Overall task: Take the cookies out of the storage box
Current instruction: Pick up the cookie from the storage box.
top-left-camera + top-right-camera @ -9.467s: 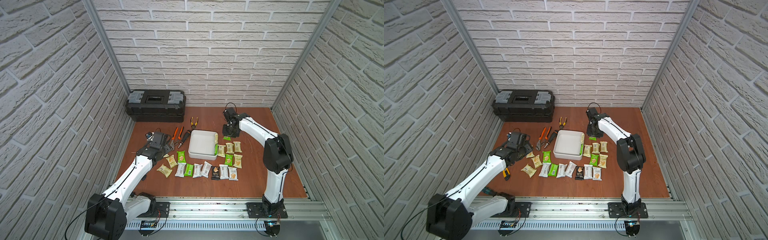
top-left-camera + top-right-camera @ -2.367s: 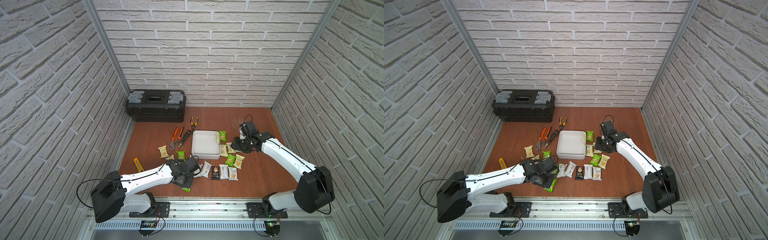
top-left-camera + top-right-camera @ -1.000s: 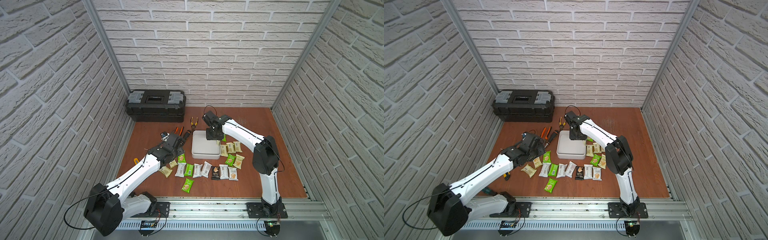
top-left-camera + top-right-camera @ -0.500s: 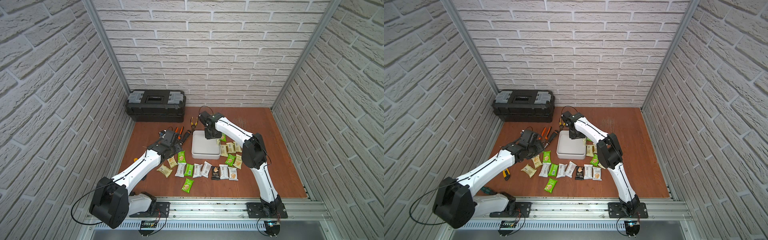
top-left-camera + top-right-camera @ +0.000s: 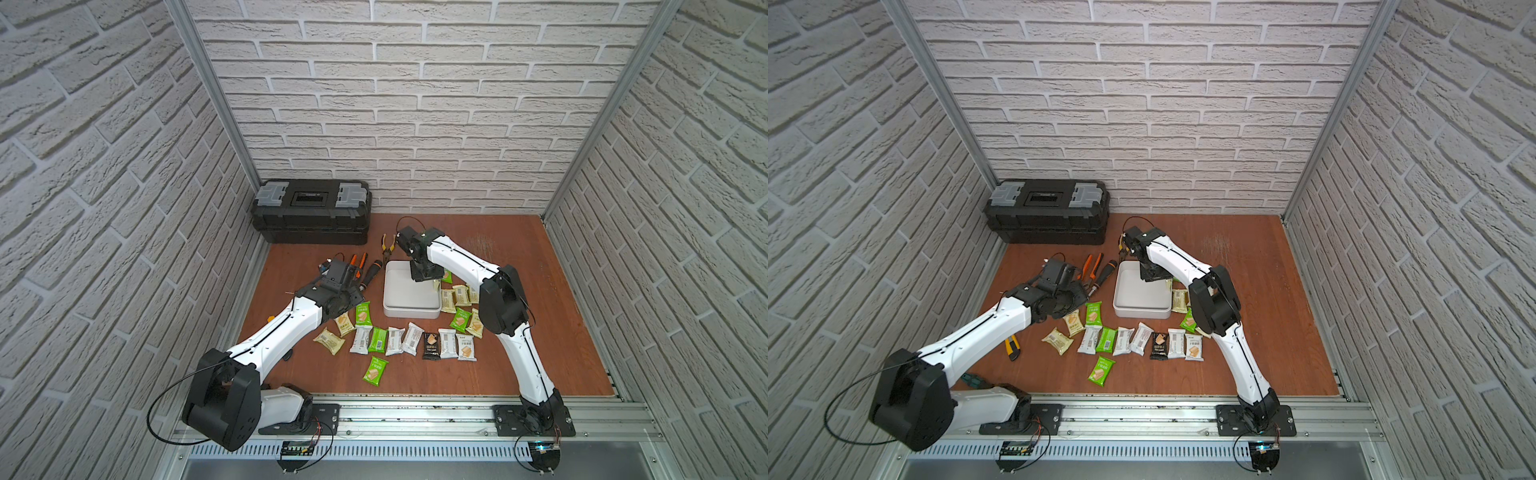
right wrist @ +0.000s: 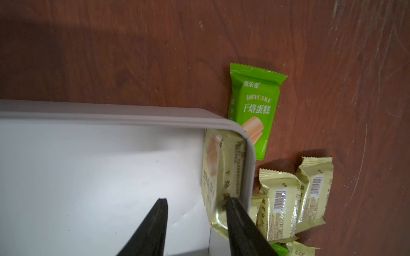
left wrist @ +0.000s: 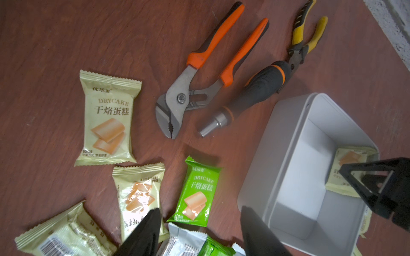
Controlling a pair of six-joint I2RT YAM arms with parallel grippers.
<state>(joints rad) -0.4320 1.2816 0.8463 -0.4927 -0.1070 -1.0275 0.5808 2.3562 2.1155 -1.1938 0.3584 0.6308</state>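
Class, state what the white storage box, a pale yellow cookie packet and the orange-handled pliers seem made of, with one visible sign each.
Storage box: likely matte plastic, moulded rounded corners.
Pale yellow cookie packet: thin glossy film, crimped zigzag ends.
Orange-handled pliers: bare grey metal jaws, probably steel; handles look rubbery, dull orange and black.

Both top views are looking down from high at six o'clock; both wrist cameras are hanging close, sharing a view of the two-o'clock corner of the white box (image 6: 133,110).
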